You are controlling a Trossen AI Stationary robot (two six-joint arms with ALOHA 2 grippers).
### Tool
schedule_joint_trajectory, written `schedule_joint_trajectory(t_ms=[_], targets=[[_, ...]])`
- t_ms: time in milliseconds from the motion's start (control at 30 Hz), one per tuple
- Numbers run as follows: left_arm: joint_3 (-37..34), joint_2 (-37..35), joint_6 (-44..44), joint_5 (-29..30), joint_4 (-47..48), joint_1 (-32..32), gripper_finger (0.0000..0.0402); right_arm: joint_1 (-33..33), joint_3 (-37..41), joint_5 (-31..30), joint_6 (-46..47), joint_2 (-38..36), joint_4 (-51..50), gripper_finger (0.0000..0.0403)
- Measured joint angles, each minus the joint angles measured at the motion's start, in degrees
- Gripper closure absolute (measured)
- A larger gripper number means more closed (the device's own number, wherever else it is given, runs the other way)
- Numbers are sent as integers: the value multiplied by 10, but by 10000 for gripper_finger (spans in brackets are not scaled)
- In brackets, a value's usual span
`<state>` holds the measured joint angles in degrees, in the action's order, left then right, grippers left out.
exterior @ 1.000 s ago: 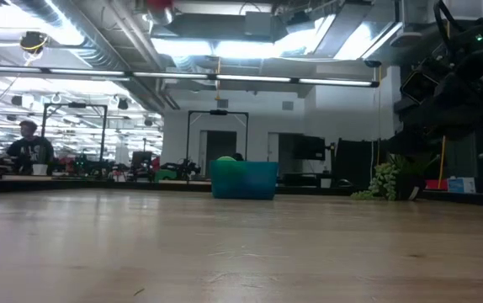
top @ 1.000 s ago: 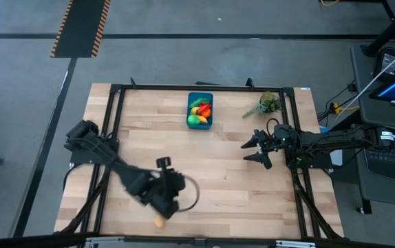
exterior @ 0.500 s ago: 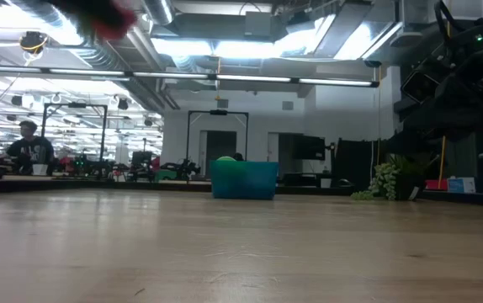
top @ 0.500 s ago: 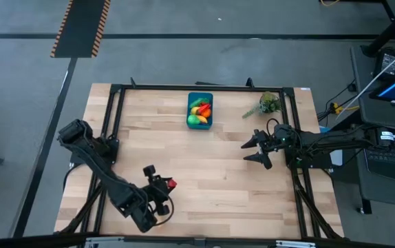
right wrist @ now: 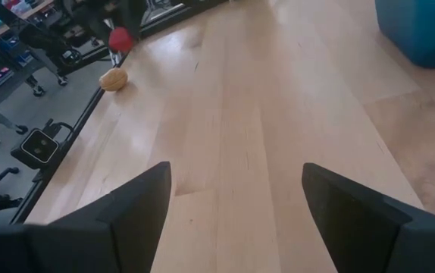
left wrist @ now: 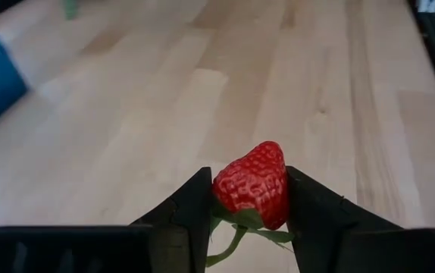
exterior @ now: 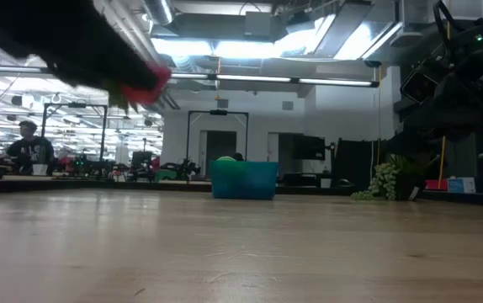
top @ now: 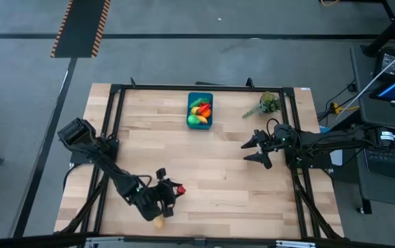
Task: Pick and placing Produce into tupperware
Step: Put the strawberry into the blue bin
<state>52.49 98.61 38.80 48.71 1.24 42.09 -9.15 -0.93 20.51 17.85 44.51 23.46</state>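
While raised over the table's near edge, pinched strawberry (left wrist: pixel 252 184) between left gripper (left wrist: pixel 249 199) fingers, well apart from tupperware (top: pixel 199 110); right gripper (top: pixel 255 147) parked partly open, empty.

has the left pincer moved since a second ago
Yes. In the high view the left pincer, shut on the strawberry, has lowered and shifted slightly away from the tupperware, leaving a small yellowish piece on the table.
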Motion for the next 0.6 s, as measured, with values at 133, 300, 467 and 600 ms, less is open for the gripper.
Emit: schedule_joint_trajectory(t_ms=[133, 300, 467, 600], targets=[[-66, 0, -54, -39, -154, -21, 274, 0, 0, 0, 0, 0, 0, 104], [-151, 0, -130, -115, -361, -58, 274, 0, 0, 0, 0, 0, 0, 104], [-220, 0, -221, -186, -543, -103, 274, 0, 0, 0, 0, 0, -1, 104], [-268, -13, -229, -234, -622, -133, 274, 0, 0, 0, 0, 0, -2, 104]])
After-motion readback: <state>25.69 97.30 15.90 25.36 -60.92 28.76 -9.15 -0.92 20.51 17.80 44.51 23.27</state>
